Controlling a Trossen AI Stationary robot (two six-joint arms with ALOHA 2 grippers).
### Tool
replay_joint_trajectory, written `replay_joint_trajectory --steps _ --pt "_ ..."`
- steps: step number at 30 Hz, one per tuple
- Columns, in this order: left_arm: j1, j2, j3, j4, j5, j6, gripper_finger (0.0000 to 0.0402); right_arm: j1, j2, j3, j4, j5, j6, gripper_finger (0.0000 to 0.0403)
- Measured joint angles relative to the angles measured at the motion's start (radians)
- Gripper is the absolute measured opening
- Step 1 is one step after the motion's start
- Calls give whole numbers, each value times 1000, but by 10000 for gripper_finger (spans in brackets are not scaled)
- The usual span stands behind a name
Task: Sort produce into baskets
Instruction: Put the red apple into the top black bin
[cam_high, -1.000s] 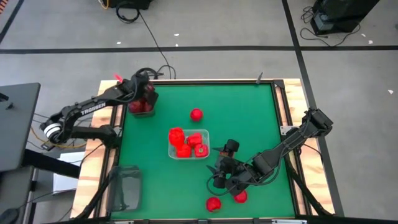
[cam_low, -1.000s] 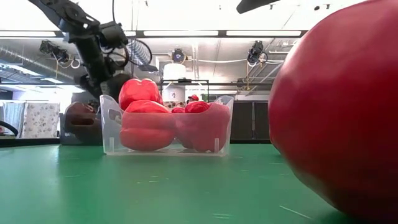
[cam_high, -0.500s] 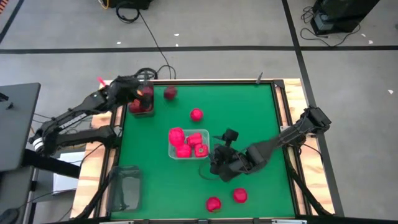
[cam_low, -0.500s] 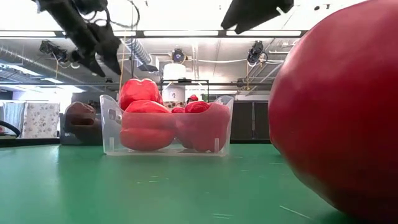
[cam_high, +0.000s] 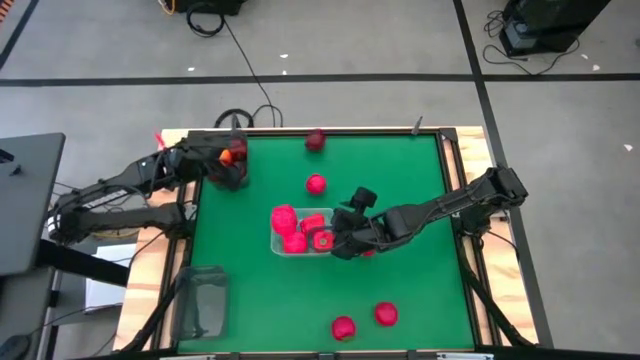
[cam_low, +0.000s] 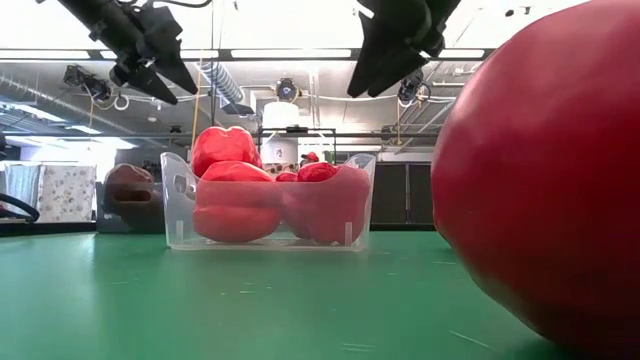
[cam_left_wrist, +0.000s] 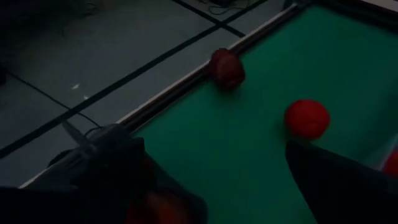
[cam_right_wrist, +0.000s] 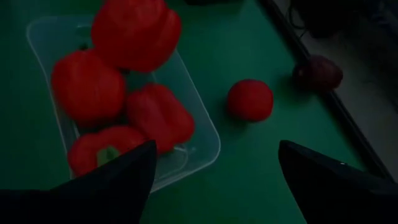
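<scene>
Landmark: the clear bin (cam_high: 303, 233) mid-table, holding bright red peppers (cam_right_wrist: 135, 32).
My right gripper (cam_high: 345, 243): just beside the clear bin, above its rim; jaws spread wide, nothing between them.
My left gripper (cam_high: 228, 160): well apart from the clear bin, over a smoky bin (cam_high: 227, 172) at the far left corner; jaws spread, empty.
Loose produce: a round red one (cam_high: 316, 184) just beyond the clear bin; a maroon apple (cam_high: 315, 140) at the far edge; two round red ones (cam_high: 343, 327) on the bin's near side.
Second smoky bin (cam_high: 203, 296): near-left of the clear bin.

Grey bin (cam_high: 226, 170) largely hidden under left gripper (cam_high: 232, 160); near fruit (cam_low: 545, 170) (low view) cropped, blurred.
</scene>
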Motion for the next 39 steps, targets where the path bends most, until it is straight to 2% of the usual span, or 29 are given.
replay_joint_trajectory --steps 9,18,23,29,34,39 --pt "-73 73 0 3 -1 0 395 -7 0 0 -71 0 14 345" --pt "-95 171 0 62 -10 3 395 -39 0 0 -158 0 31 345" --pt "-95 201 0 76 -10 4 395 -150 0 0 -197 -17 -19 345" --pt "-95 209 0 66 -10 3 395 -354 0 0 -248 -93 -2 345" --pt "-95 209 0 40 -9 -23 395 -519 0 -8 -342 -231 99 345" --pt "-108 210 -37 41 -9 -23 395 -617 0 -82 -340 -350 129 345"
